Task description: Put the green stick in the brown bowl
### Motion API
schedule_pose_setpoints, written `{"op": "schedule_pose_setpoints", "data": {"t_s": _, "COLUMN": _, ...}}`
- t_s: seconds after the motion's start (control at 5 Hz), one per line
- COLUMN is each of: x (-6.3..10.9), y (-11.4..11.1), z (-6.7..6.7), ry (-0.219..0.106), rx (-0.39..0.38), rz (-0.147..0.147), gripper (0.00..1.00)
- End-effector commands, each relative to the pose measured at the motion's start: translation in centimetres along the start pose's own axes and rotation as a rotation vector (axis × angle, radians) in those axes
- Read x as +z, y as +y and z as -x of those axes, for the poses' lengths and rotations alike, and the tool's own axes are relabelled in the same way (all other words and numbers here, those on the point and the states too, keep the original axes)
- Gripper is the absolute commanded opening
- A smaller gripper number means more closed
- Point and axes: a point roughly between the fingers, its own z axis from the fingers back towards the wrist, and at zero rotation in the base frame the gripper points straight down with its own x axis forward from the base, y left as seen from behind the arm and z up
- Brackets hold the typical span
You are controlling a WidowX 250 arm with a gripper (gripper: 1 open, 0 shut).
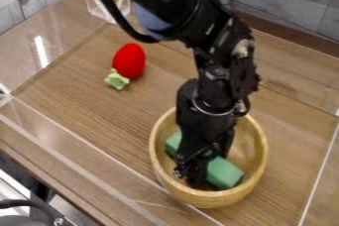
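Note:
The brown bowl (260,168) stands on the wooden table near its front right. My gripper (199,164) points straight down into it, the black arm rising up and to the left. The green stick (227,175) lies low inside the bowl. One end shows at the lower right of my fingers and another bit of green shows at their left. The jaws look shut on the stick, though the hand hides most of the fingertips.
A red strawberry toy (129,59) with a small green leaf (117,81) lies on the table to the upper left of the bowl. Clear plastic walls (40,47) ring the table, and its front edge runs close below the bowl.

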Motion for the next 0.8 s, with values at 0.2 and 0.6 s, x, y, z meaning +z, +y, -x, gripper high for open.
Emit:
{"op": "schedule_pose_setpoints", "data": {"t_s": 0.2, "x": 1.1, "y": -0.4, "z": 2.0, "ry": 0.009, "rx": -0.030, "rz": 0.031, "gripper": 0.00}}
{"op": "schedule_pose_setpoints", "data": {"t_s": 0.6, "x": 3.8, "y": -0.7, "z": 2.9, "ry": 0.033, "rx": -0.067, "rz": 0.035, "gripper": 0.00}}
